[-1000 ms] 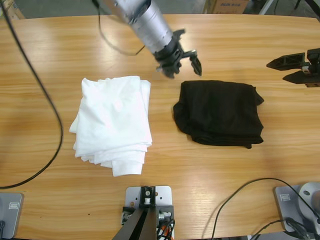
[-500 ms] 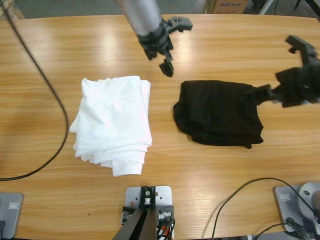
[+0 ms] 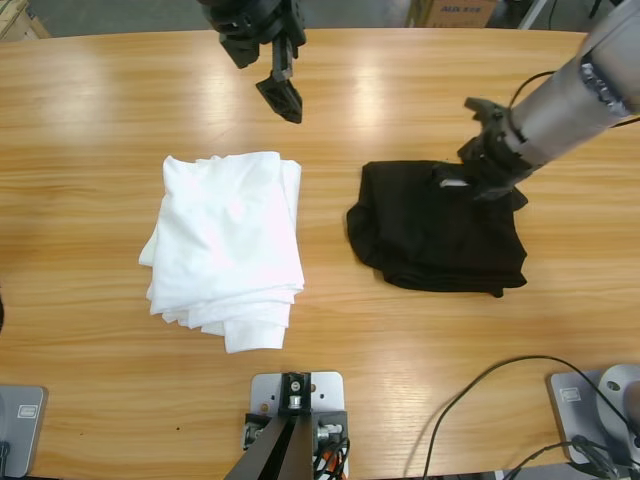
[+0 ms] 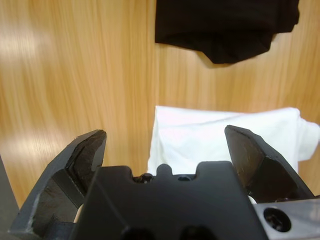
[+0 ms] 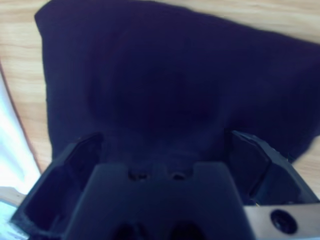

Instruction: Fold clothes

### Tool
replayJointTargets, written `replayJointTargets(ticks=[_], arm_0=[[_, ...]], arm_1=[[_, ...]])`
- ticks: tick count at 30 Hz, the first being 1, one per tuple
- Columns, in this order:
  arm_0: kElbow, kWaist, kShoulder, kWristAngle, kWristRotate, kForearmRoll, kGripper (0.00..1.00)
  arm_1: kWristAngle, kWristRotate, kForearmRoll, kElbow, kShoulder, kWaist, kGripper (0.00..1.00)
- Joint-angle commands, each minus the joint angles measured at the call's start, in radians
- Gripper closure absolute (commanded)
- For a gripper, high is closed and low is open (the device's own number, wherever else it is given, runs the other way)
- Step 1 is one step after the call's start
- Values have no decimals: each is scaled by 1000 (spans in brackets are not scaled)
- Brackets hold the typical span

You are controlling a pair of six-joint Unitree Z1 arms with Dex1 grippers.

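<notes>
Black folded polo shirt (image 3: pixel 440 228) lies at three o'clock on the wooden table (image 3: pixel 90 150), one stack of white garments (image 3: pixel 226 248) at nine o'clock, well apart. Two arms work: the right gripper (image 3: pixel 470 168), jaws spread wide, hovers above the shirt's twelve o'clock edge; the left gripper (image 3: pixel 282 92) hovers open at twelve o'clock above the white stack, holding nothing.

Long light-brown wooden tabletop (image 3: pixel 90 110) seen. A folded stack of white garments (image 3: pixel 228 247) is laid left of centre; a folded black shirt (image 3: pixel 440 230) right, well apart.
</notes>
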Motion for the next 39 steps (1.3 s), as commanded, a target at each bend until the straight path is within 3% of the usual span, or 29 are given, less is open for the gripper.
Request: replayJointTargets(ticks=[1, 6, 14, 20, 25, 29, 35, 36, 39], arm_0=[[74, 11, -33, 20, 13, 11, 64], [99, 12, -54, 22, 19, 13, 64], [116, 15, -63, 22, 19, 13, 64], [119, 18, -70, 22, 19, 13, 64], [126, 18, -74, 22, 17, 13, 64], [135, 18, -84, 22, 17, 13, 64], [164, 18, -106, 22, 17, 13, 69], [170, 18, -109, 22, 17, 13, 69], [186, 18, -110, 22, 14, 13, 74]], arm_1=[[-21, 68, -38, 8, 82, 69, 9], [-93, 144, -39, 42, 103, 57, 9], [-81, 117, -78, 42, 215, 57, 13], [-61, -168, -18, 40, 233, 57, 4], [-103, -425, 92, 0, 267, 59, 11], [-142, -640, 153, -85, 279, 127, 25], [-191, -1061, 201, -95, 303, 198, 176], [-206, -1103, 210, -91, 296, 203, 219], [-222, -1130, 204, -89, 251, 204, 220]])
